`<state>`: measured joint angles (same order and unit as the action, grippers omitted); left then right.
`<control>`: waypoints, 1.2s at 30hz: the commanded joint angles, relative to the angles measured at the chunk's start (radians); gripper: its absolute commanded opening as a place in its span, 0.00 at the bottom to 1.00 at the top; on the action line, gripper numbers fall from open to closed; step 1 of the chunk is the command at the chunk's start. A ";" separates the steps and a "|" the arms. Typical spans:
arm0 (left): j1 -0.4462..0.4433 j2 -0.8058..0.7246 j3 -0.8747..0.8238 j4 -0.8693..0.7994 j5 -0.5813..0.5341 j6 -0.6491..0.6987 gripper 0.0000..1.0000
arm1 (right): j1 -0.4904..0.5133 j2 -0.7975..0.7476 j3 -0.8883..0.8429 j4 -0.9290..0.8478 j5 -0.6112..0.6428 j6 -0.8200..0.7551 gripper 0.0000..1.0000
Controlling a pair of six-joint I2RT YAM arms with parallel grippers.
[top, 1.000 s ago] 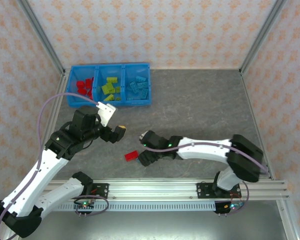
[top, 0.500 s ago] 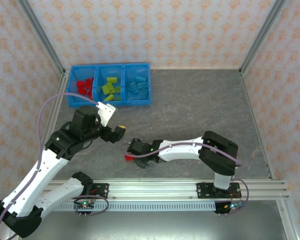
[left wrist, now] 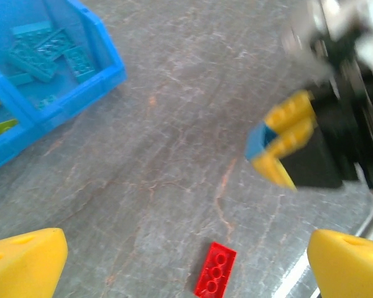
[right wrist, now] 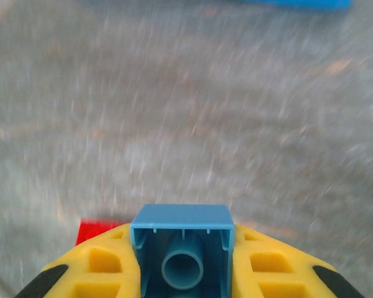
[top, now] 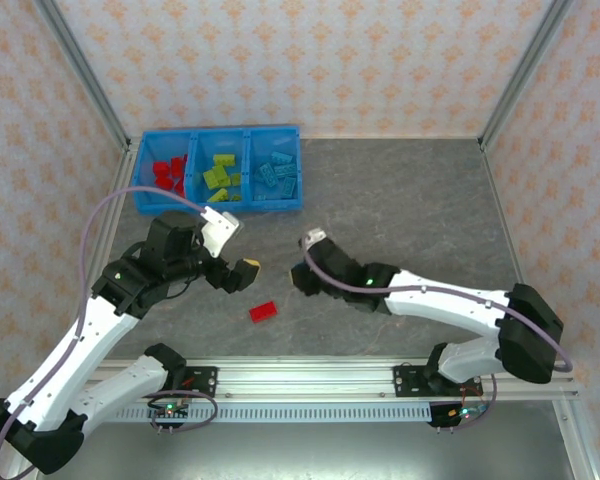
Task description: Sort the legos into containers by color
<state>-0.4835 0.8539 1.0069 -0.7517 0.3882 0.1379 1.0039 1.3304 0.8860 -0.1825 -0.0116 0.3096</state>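
Light-blue brick (right wrist: 181,226) sits clamped in the right end effector (right wrist: 181,268), above the grey counter (top: 410,200). A red brick (top: 263,311) lies loose on the counter near the left end effector (left wrist: 183,261), whose jaws stand wide apart.

Red brick (left wrist: 216,278), blue brick (right wrist: 181,248) and bin tray (left wrist: 81,99) look smooth, glossy plastic — table (left wrist: 193,124) matt, stone-veined grey.

The table (right wrist: 186,93) is motion-blurred, and the red brick (right wrist: 96,228) is mostly hidden behind the right jaws.
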 commanded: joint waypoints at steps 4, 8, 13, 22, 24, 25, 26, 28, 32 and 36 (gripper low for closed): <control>0.000 0.071 0.025 -0.025 0.190 0.032 1.00 | -0.079 0.110 0.138 0.101 -0.037 0.012 0.15; -0.005 0.085 0.029 -0.024 0.195 0.029 1.00 | -0.130 0.236 0.265 0.132 -0.088 0.018 0.15; -0.006 0.051 0.022 -0.023 -0.081 -0.022 1.00 | -0.211 0.484 0.556 0.097 -0.135 -0.043 0.16; -0.003 0.048 0.030 -0.048 -0.311 -0.064 1.00 | -0.300 1.040 1.364 -0.265 0.027 -0.184 0.26; -0.004 0.048 0.032 -0.045 -0.306 -0.065 1.00 | -0.315 1.157 1.599 -0.399 0.017 -0.193 0.38; -0.004 0.048 0.032 -0.046 -0.307 -0.066 1.00 | -0.318 1.190 1.684 -0.443 0.012 -0.197 0.46; -0.004 0.047 0.029 -0.044 -0.303 -0.066 1.00 | -0.319 1.218 1.757 -0.491 0.009 -0.202 0.53; -0.005 0.049 0.027 -0.041 -0.302 -0.066 1.00 | -0.320 1.210 1.802 -0.532 -0.001 -0.207 0.60; -0.004 0.065 0.030 -0.046 -0.305 -0.066 1.00 | -0.320 1.036 1.653 -0.543 -0.088 -0.188 0.63; -0.005 0.073 0.024 -0.042 -0.303 -0.063 1.00 | -0.319 0.792 1.411 -0.537 -0.204 -0.163 0.65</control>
<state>-0.4843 0.9234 1.0126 -0.7742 0.1135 0.0792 0.6781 2.3383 2.3882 -0.6773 -0.1169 0.1307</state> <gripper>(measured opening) 0.997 0.646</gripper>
